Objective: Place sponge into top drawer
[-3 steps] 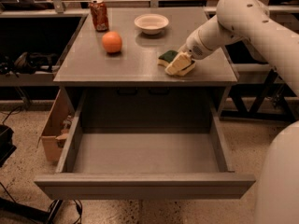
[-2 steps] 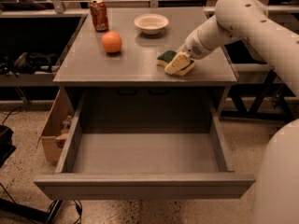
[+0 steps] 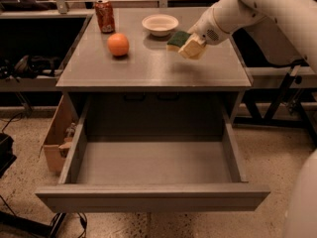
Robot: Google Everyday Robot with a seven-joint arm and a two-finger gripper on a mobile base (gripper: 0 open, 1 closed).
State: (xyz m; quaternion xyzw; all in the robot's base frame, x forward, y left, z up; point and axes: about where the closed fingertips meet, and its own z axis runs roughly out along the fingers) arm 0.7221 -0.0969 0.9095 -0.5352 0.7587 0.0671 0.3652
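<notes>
Camera view: sponge (image 3: 179, 39) sits in the gripper (image 3: 194, 44), just right of the bowl (image 3: 159, 24) and nearer the camera.
Change: a second ago the sponge lay low on the cabinet top (image 3: 148, 68); now it sits higher and closer to the bowl, with a shadow on the top below it. I read that as lifted clear.
Claw: closed on the sponge, green side facing up, yellow foam underneath.
Task meaning: pick looks done; carry and drop are left.
Top drawer (image 3: 153, 195): pulled fully out, well in front of and below the bowl, floor bare.
Edges: the cabinet top's front lip lies between the bowl and the drawer, so the sponge must pass over it before descending. Drawer side walls and front panel bound the drop zone.
Room: orange (image 3: 118, 44) is left-front of the bowl and the can (image 3: 104, 15) is left of it, both well off a straight path to the drawer.
Risk: the bowl rim is near the green corner, so I'd retreat away from the bowl.
Arm (image 3: 257, 9): comes in from right of the bowl, and that side looks open.
</notes>
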